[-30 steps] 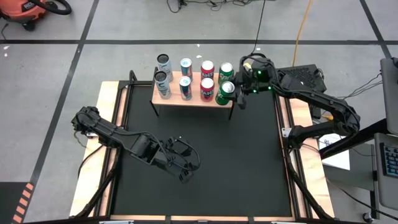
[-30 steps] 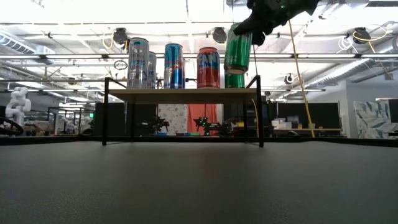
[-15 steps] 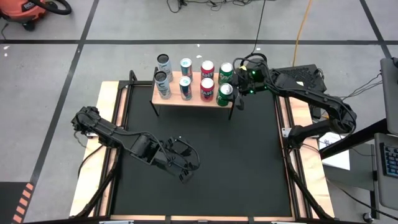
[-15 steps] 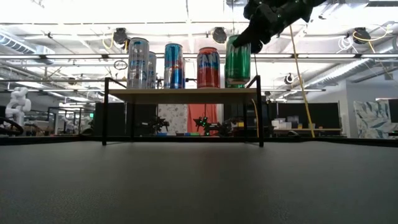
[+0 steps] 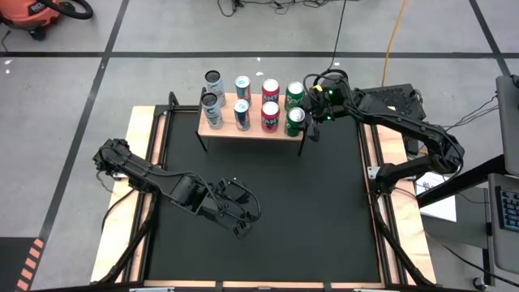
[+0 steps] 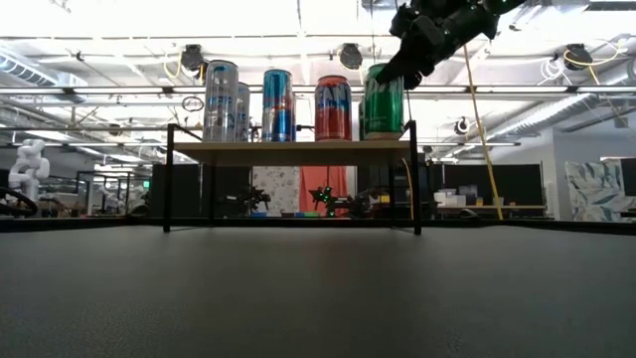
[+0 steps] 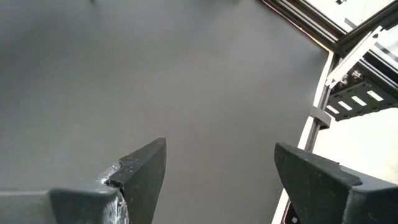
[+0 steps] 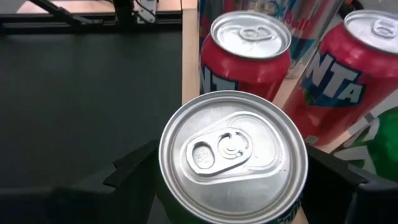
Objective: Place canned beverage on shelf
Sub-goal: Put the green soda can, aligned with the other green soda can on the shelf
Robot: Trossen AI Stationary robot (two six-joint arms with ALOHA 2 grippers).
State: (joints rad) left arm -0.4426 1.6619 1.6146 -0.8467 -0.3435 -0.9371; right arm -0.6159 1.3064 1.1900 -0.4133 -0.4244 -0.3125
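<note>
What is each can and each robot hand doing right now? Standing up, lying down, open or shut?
Front green can: upright on the shelf, between the right gripper's fingers.
Back green can: upright on shelf.
Red cans: upright on shelf.
Blue cans: upright on shelf.
Silver cans: upright on shelf.
Right gripper: around front green can.
Left gripper: open, empty, over the mat.

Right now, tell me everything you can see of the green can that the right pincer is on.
The green can is a metal drink can with a silver top and an unopened pull tab. It stands upright on the front right corner of the light-wood shelf, beside a red can and in front of a second green can. The right pincer straddles its upper part, one finger on each side; whether they grip it cannot be told.
</note>
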